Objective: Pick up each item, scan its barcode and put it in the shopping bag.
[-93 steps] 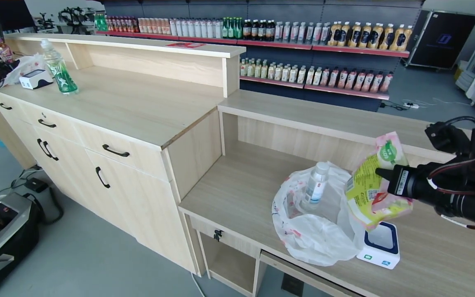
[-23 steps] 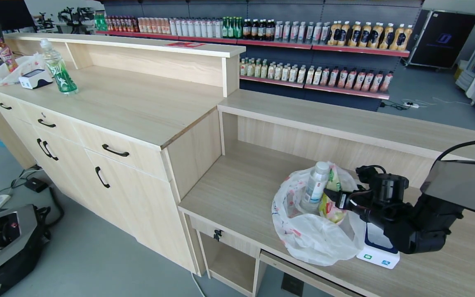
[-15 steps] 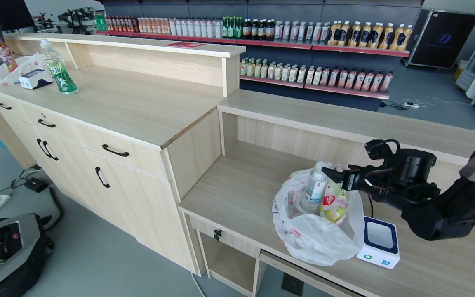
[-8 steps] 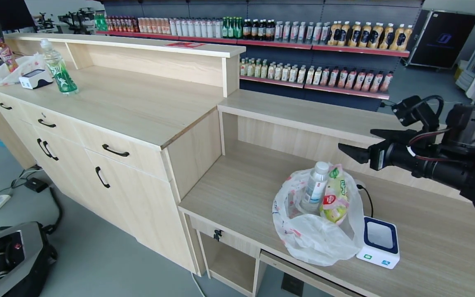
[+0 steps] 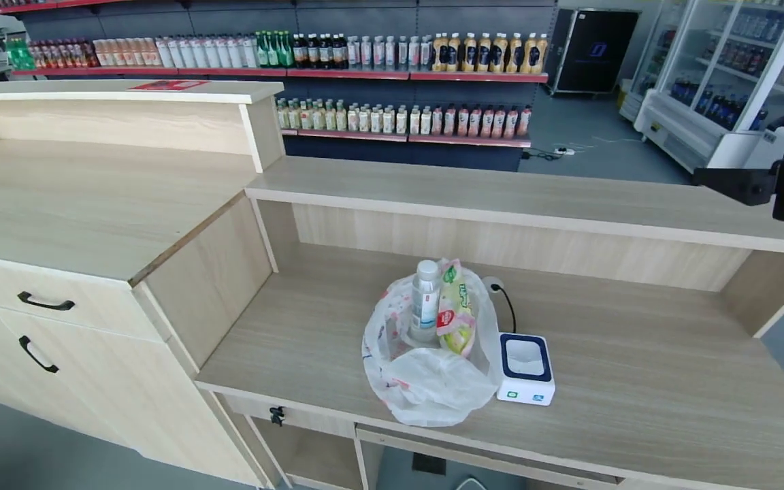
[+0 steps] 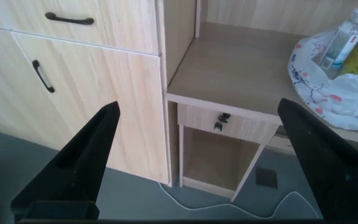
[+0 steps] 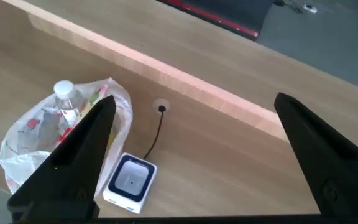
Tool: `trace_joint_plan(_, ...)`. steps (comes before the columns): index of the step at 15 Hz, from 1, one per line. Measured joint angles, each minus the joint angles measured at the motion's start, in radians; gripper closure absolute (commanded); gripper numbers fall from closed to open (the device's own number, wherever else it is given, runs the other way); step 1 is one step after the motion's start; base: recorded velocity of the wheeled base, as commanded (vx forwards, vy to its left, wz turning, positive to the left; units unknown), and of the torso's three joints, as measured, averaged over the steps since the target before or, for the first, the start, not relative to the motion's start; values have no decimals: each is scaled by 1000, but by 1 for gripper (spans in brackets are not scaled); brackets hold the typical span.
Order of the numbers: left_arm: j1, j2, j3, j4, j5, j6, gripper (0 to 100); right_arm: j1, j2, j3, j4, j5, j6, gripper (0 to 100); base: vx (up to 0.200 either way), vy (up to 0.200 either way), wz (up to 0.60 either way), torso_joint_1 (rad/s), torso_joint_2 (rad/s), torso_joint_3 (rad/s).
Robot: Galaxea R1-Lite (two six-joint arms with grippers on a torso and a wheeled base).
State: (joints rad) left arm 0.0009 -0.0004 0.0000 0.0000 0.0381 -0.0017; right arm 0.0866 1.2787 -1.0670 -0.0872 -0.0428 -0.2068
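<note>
"Looking into the shopping bag (image 5: 426, 388) first: it sits open on the lower counter (image 5: 637, 381), toward the near edge. What's inside?"

"Two items, side by side. A clear bottle (image 5: 425, 299) with a white cap stands upright. A green-and-yellow snack packet (image 5: 456, 309) stands on end just right of it, touching it. Both tops poke above the bag's rim."

"And the scanner (image 5: 525, 367)?"

"A white box with a blue-framed window facing up, flat on the counter just right of the bag, and the bag's plastic is against its side. Its black cable (image 5: 511, 313) runs to a hole in the counter on the far side."

"Over to the right gripper (image 7: 194, 102)!"

"High up on the right, above the counter and well apart from the bag. The jaws are spread wide, with nothing between them and touching nothing."

"Left gripper (image 6: 199, 104)?"

"Same story: jaws splayed wide and empty. It hangs out on the near side of the counter, well apart from the bag. It faces the cabinet doors (image 6: 73, 62) and the open cubby under the counter's left end."
</note>
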Motion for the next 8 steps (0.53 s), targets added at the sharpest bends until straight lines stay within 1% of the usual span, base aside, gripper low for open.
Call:
trace_joint_plan(1, 0, 0, 0, 0, 0, 0, 0, 1, -41, -7, 78, -49, 32, 0, 0, 0, -600, 2, 2, -2)
trace_joint_plan(2, 1, 0, 0, 0, 1, 0, 0, -3, -77, 8, 121, -88, 56, 0, 0, 0, -600, 2, 2, 2)
trace_joint_plan(3, 0, 0, 0, 0, 1, 0, 0, -13, -111, 42, 131, -112, 74, 0, 0, 0, 0, 0, 0, 0)
trace_joint_plan(5, 0, 0, 0, 0, 0, 0, 0, -38, -194, 174, 136, -125, 120, 0, 0, 0, 0, 0, 0, 0)
trace_joint_plan(7, 1, 0, 0, 0, 0, 0, 0, -45, -296, 346, 114, -124, 158, 0, 0, 0, 0, 0, 0, 0)
trace_joint_plan(8, 0, 0, 0, 0, 0, 0, 0, -45, -346, 437, 73, -123, 167, 0, 0, 0, 0, 0, 0, 0)
